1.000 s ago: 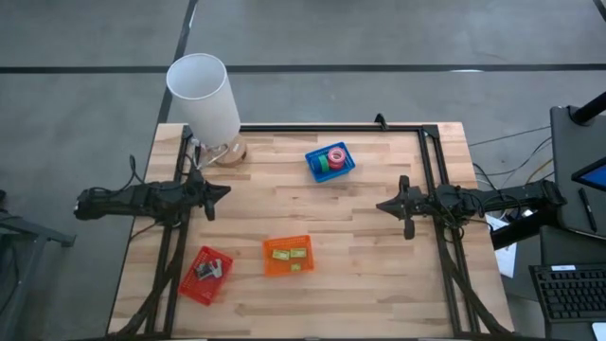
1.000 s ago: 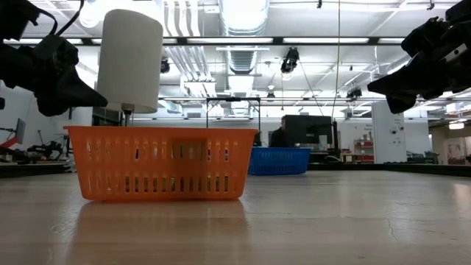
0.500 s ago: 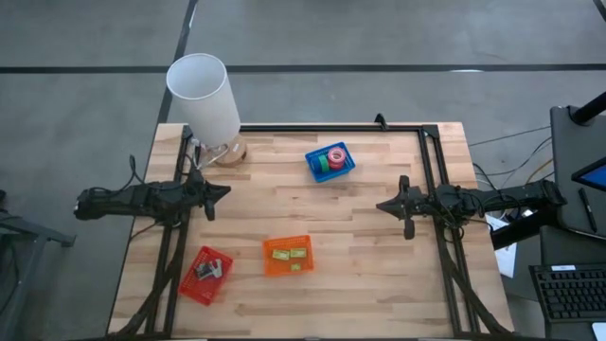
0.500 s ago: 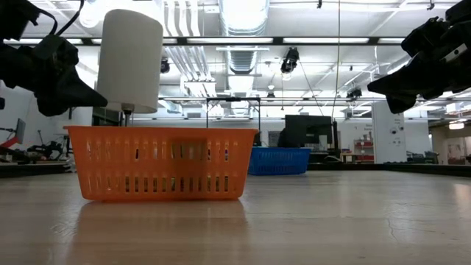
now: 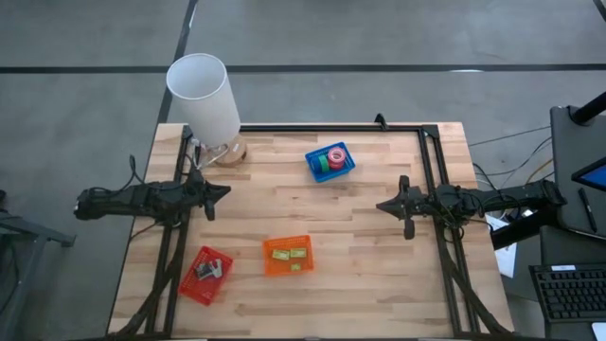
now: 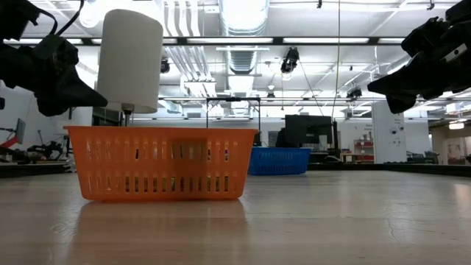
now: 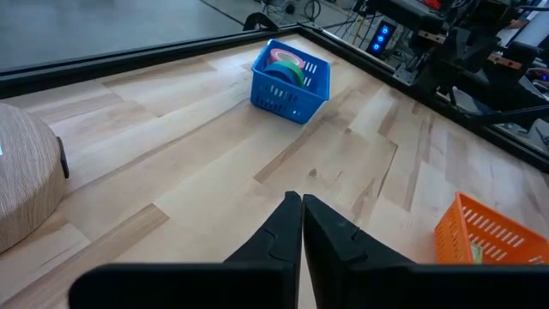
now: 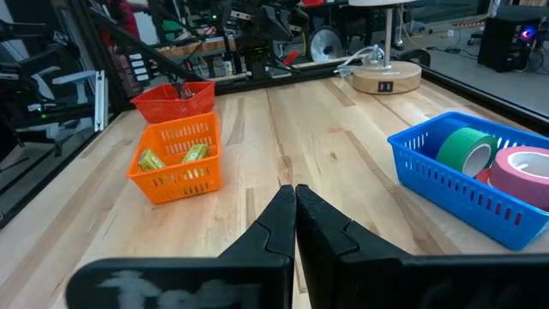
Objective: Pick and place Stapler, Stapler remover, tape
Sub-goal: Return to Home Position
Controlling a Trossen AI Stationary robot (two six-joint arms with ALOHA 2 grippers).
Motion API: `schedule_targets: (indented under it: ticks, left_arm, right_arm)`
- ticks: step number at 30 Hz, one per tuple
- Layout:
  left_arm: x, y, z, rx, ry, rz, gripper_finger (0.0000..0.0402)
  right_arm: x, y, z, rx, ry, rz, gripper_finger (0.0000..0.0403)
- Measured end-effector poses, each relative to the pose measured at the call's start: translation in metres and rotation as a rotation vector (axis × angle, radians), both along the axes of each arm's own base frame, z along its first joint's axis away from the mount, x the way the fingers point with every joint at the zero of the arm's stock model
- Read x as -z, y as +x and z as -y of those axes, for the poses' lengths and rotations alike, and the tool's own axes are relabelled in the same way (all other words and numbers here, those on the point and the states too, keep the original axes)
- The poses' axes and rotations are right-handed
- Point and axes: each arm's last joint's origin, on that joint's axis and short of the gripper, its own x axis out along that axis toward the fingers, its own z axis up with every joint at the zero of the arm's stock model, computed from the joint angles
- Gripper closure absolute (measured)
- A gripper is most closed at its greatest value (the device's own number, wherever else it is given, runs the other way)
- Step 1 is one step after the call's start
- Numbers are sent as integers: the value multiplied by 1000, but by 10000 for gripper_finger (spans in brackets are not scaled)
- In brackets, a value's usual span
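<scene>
The tape rolls, pink, green and red, lie in a small blue bin at the table's far middle; the right wrist view shows the green roll and the pink roll inside it. An orange bin holds yellow-green items. A red bin near the left edge holds dark metal items. My left gripper hovers shut over the table's left side. My right gripper hovers shut over the right side. Neither touches anything.
A white lamp with a round wooden base stands at the far left corner. Black rails frame the table's far edge and sides. Bare wood lies between the bins and toward the near right.
</scene>
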Motion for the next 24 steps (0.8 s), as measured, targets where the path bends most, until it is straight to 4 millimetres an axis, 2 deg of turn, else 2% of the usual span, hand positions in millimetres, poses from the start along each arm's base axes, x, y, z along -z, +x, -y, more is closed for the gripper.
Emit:
schedule_targets:
  ticks: [24]
  left_arm:
    - [0, 0, 0, -1, 0, 0, 382]
  right_arm:
    - [0, 0, 0, 0, 0, 0, 394]
